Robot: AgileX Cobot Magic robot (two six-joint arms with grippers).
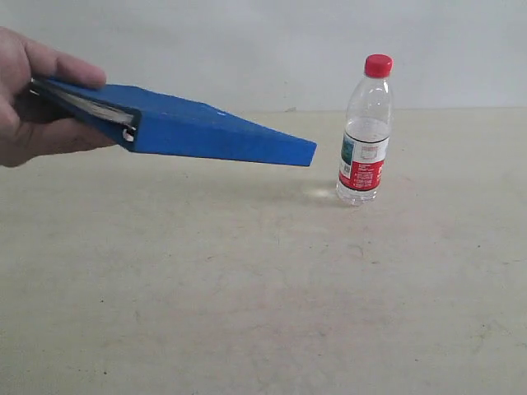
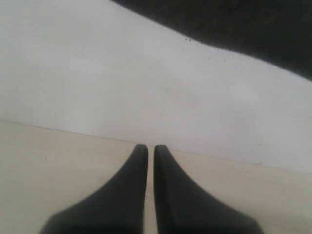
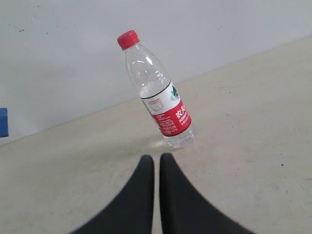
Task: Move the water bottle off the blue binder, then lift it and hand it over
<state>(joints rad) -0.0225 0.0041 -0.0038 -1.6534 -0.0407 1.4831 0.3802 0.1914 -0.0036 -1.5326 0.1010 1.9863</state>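
Beige tabletop [image 1: 247, 313]: water bottle [image 1: 365, 136] is stood upright nr blue binder [image 1: 214, 132] (held up by hand [image 1: 33, 103]); left tool [image 2: 150, 148] & right tool [image 3: 156, 158] narrow, empty.

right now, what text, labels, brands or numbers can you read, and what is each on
No text reads clearly.
The label on the water bottle: white characters on its red band, small print above, all too blurred to read.
On the blue binder: no legible mark in view.

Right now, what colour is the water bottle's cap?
The cap is red, clearest in right wrist view.
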